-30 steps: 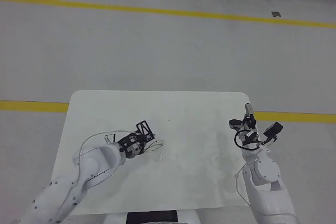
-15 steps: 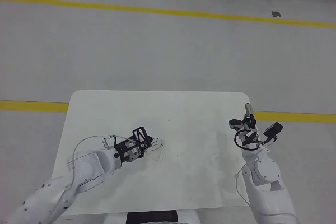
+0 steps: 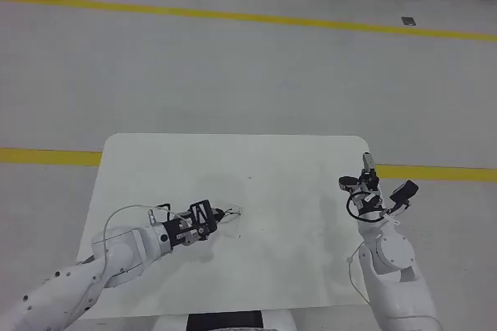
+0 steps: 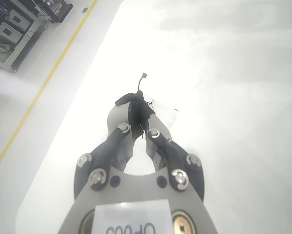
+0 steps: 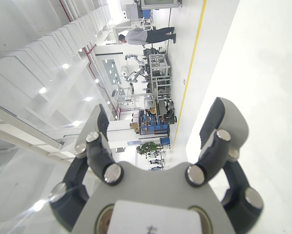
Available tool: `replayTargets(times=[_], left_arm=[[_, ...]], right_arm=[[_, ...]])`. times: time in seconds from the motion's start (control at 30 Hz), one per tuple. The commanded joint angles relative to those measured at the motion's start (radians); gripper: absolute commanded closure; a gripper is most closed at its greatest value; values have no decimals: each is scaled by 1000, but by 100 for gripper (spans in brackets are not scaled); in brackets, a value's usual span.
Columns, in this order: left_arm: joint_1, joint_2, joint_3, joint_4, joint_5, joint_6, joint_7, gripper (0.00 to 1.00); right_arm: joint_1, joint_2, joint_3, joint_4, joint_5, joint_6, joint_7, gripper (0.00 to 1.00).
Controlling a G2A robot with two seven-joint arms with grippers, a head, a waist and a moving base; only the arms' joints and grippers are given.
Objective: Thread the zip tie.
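Left claw (image 4: 138, 108): was clamped on the black zip tie (image 4: 140, 83), over the white surface (image 4: 209, 49).
Right claw (image 5: 160, 120): stood spread apart at the surface's right edge.

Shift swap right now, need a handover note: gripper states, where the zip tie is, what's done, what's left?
Left gripper: shut on the black zip tie at the left half of the table. One end pokes out past the fingertips.
Right gripper: open, holding nothing, raised by the table's right edge.
Clear packet: on the table beside the left gripper.
Done: tie grasped.
Left: threading. No closed loop is visible.
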Motion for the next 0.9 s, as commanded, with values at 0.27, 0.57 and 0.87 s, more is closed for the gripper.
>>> replayTargets(times=[0.27,0.57,0.87], left_arm=[[-3,5,8,3,8,0,5,100],[2,9,9,89,129,40,206,100],[-26,74,33,127,129,119,341,100]], right_arm=[[0,0,0,0,0,0,0,0],[0,0,0,0,0,0,0,0],[0,0,0,0,0,0,0,0]])
